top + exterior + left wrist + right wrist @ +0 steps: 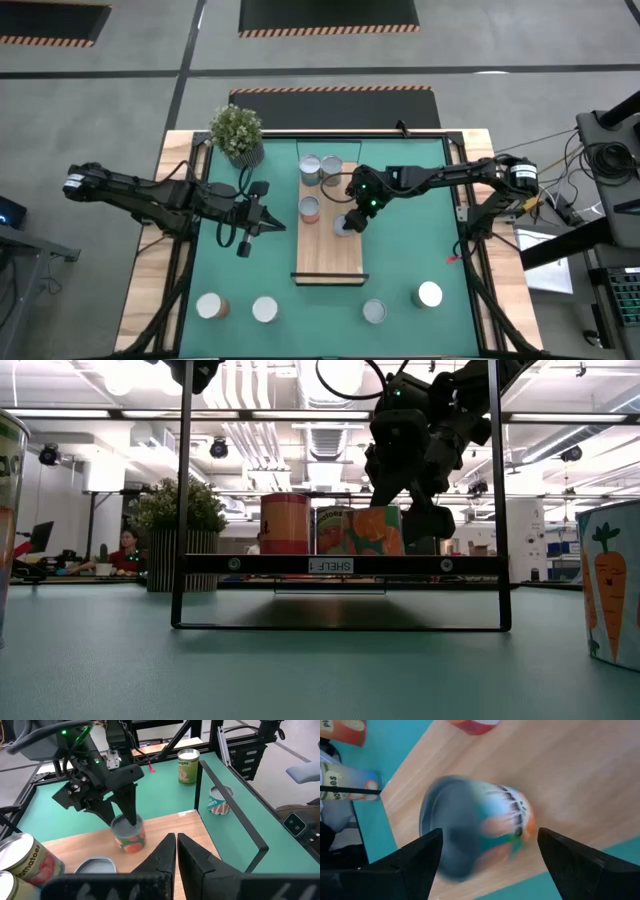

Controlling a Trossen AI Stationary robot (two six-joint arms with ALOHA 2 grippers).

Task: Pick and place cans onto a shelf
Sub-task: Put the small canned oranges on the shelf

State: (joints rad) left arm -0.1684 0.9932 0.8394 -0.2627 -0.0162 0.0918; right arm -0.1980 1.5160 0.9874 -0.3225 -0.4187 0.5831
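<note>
Here the right gripper point(350, 222) hangs over the shelf point(330, 255), its jaws spread wide on either side of a can point(128, 834) that stands on the wood. In the right wrist view the can point(480, 827) lies straight ahead between the two fingers, with a gap on each side, so I judge it to be set down and let go rather than held; that view is smeared, though, so light contact with one finger cannot be ruled out. The can is upright, its long axis vertical, and the gripper comes down on it from above, so the clean way off is straight up along that axis.

Three more cans are on the shelf: two point(320, 168) side by side at the far end near the plant point(237, 132), and one point(311, 208) with a red label just beside the gripper. Four cans wait on the tabletop point(400, 250) in front of the shelf: two point(238, 307) on the left and two point(401, 302) on the right. The right arm is nearer the right pair.

The left gripper point(270, 222) waits just left of the shelf, jaws closed on nothing.
</note>
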